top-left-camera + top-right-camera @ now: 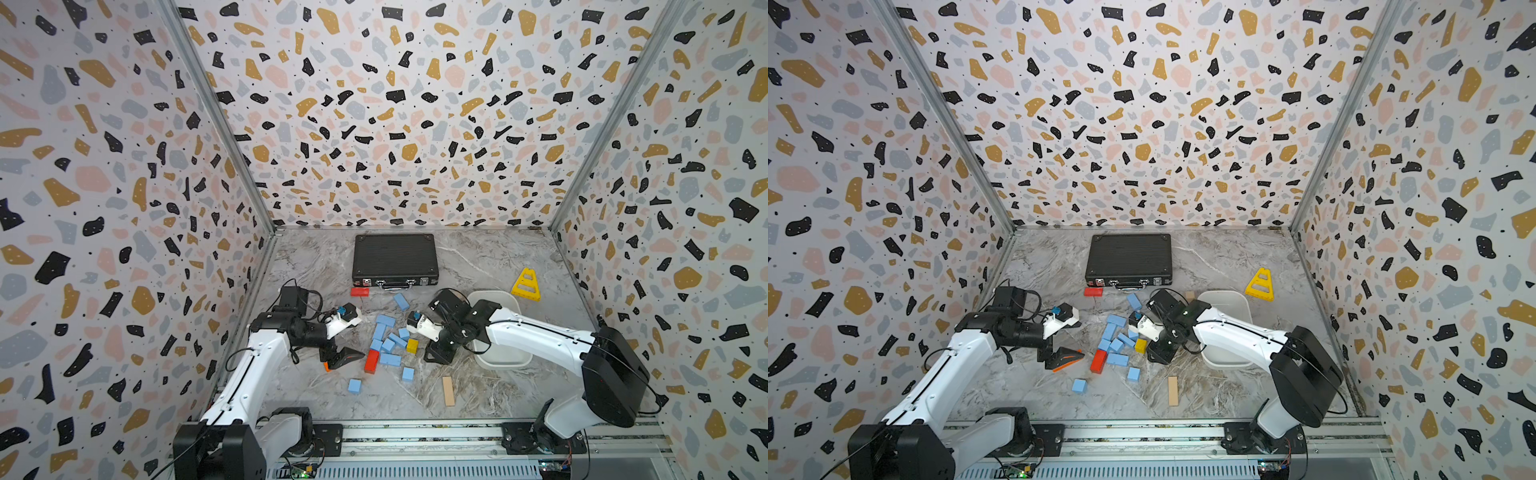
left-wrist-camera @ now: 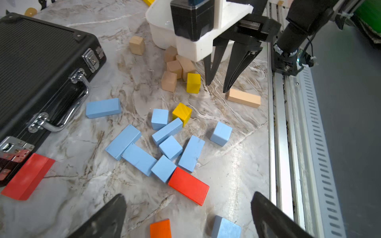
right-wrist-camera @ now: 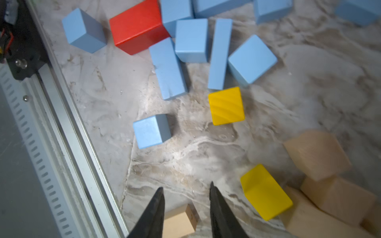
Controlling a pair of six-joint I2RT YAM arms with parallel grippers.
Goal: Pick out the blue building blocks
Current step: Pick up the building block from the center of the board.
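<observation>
The blue building blocks (image 1: 390,360) lie flat in a loose cluster on the desk (image 1: 478,257) between the 2 claws, bars angled various ways. Right claw (image 3: 186,190) narrowly parted, empty; left claw (image 2: 188,195) wide apart, empty.

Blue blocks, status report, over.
Left gripper open, empty. Right gripper open, empty. Blue blocks clustered between them, none held. Red block and yellow block touch the cluster.
</observation>
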